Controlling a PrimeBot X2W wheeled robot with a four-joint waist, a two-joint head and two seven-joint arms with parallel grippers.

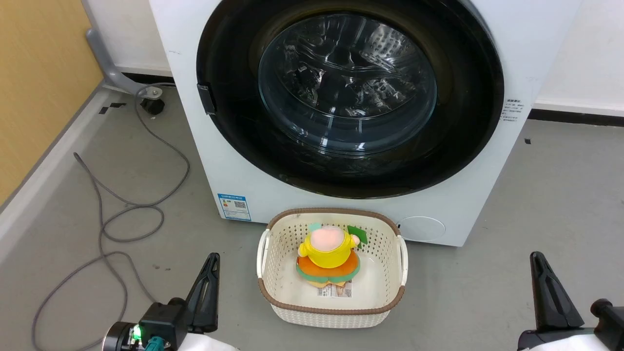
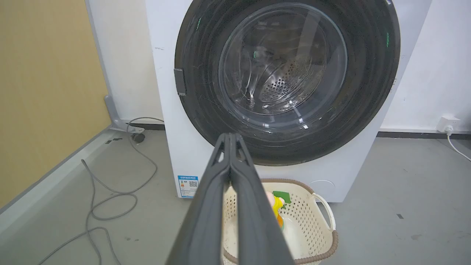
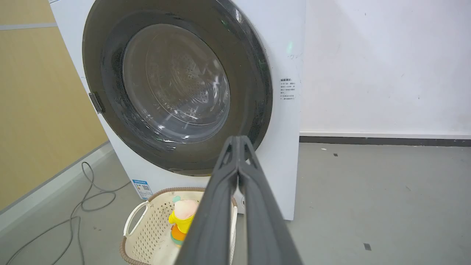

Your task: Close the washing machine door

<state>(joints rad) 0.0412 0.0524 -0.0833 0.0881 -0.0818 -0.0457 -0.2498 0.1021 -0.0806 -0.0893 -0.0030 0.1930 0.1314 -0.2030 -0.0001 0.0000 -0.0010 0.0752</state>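
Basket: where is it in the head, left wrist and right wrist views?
Head view: basket bottom centre.
Left wrist view: basket bottom, right of centre, partly behind the left gripper.
Right wrist view: basket bottom left, partly behind the right gripper.
Shared landmark: blue sticker on the washing machine, near the basket's left side.

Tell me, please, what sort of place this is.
Most likely a laundry corner or test room: a white front-loading washing machine stands on a bare grey floor against a white wall, with a perforated laundry basket in front of it holding a plush toy.
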